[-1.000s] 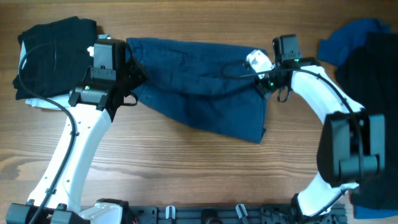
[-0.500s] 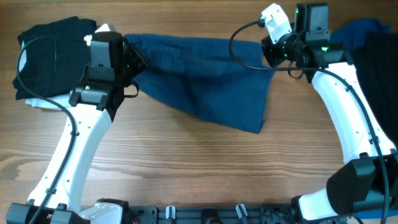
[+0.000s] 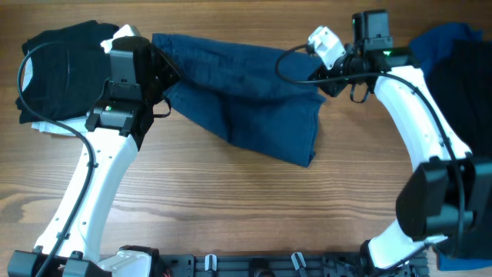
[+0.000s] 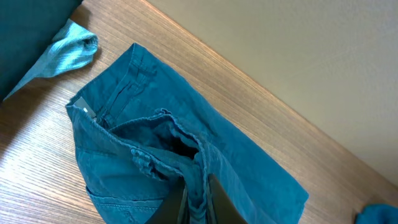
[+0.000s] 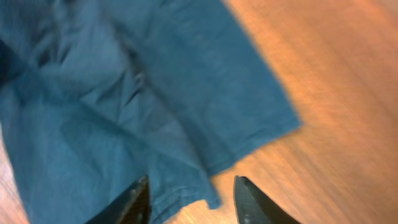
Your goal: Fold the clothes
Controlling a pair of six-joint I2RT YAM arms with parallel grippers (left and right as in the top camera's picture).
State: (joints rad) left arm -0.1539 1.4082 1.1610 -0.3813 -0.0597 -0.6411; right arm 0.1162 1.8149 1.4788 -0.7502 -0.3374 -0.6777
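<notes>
The dark blue denim-like shorts [image 3: 246,100] lie spread across the far middle of the wooden table. My left gripper [image 3: 164,75] is shut on a bunched fold at their left end. In the left wrist view the fingers [image 4: 214,202] pinch the fabric between them [image 4: 198,208], and the waistband [image 4: 109,112] lies ahead. My right gripper [image 3: 326,79] is open just above the shorts' right edge. In the blurred right wrist view its jaws [image 5: 193,200] stand wide apart over a hem corner of the shorts [image 5: 124,106], holding nothing.
A black garment [image 3: 65,69] lies piled at the far left with pale fabric [image 3: 46,127] under it. A pale cloth end [image 4: 71,53] shows beside the shorts. Blue [image 3: 438,42] and black [image 3: 470,100] clothes lie at the right edge.
My right arm swung up to the far side, then came back down left to the shorts' right edge. The shorts' right side and lower corner shifted a little left. My left gripper kept its hold.
</notes>
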